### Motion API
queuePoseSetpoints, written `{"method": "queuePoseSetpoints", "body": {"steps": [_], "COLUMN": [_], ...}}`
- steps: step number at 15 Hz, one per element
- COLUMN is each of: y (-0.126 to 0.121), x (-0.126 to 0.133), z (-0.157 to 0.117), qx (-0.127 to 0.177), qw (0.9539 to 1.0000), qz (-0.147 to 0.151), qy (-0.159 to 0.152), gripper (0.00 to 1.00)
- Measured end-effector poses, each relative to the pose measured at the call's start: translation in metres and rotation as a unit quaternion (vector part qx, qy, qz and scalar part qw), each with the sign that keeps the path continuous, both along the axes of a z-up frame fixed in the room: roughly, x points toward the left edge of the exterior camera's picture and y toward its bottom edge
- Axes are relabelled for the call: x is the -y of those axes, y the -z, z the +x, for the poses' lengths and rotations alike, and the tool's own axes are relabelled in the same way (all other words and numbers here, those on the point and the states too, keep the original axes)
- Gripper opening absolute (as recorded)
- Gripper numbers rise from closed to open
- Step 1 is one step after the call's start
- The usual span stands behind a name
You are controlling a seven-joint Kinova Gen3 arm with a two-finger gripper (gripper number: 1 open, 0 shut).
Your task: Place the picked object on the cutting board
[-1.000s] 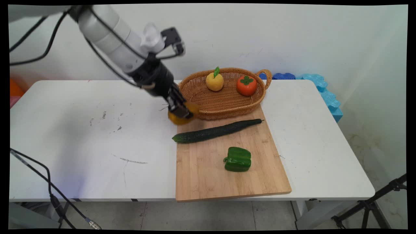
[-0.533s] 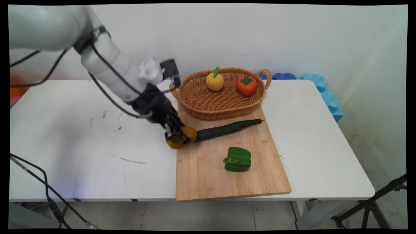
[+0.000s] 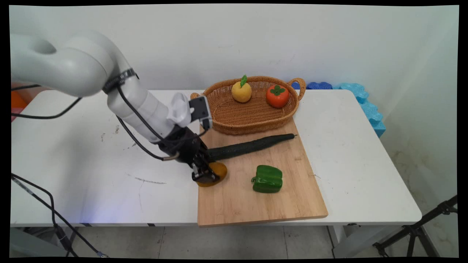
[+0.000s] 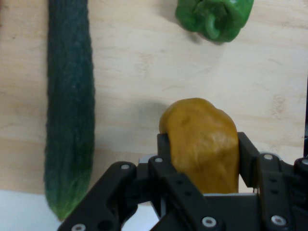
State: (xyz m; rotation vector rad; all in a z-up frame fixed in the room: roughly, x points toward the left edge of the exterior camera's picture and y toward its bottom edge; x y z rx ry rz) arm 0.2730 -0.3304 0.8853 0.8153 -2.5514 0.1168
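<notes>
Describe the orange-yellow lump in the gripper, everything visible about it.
The orange-yellow lump is a rounded, potato-like piece with a smooth, matte, slightly bumpy skin. The gripper is shut on it, a black finger on each side. It sits low at the cutting board's left edge, between the cucumber and the green pepper, touching neither.

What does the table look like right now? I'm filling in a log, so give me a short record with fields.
gripper: gripper, fingers shut on a yellow-orange potato
potato position: low over the near left part of the cutting board; contact with the board cannot be told
on the board: cucumber lying lengthwise beyond the potato, green pepper to its right
basket: wicker basket at the board's far end, holding a yellow fruit and a red fruit
surface: white table
</notes>
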Motion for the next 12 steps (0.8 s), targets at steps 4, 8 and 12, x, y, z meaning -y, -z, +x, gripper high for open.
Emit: {"method": "queuePoseSetpoints", "body": {"steps": [4, 8, 12], "y": [0.015, 0.026, 0.029], "x": [-0.001, -0.001, -0.001], "z": [-0.006, -0.009, -0.010], "qx": [-0.003, -0.008, -0.019], "qw": [0.9999, 0.9997, 0.9992], "qz": [-0.008, -0.015, -0.022], "qy": [0.009, 0.018, 0.026], "gripper": [0.00, 0.00, 1.00]}}
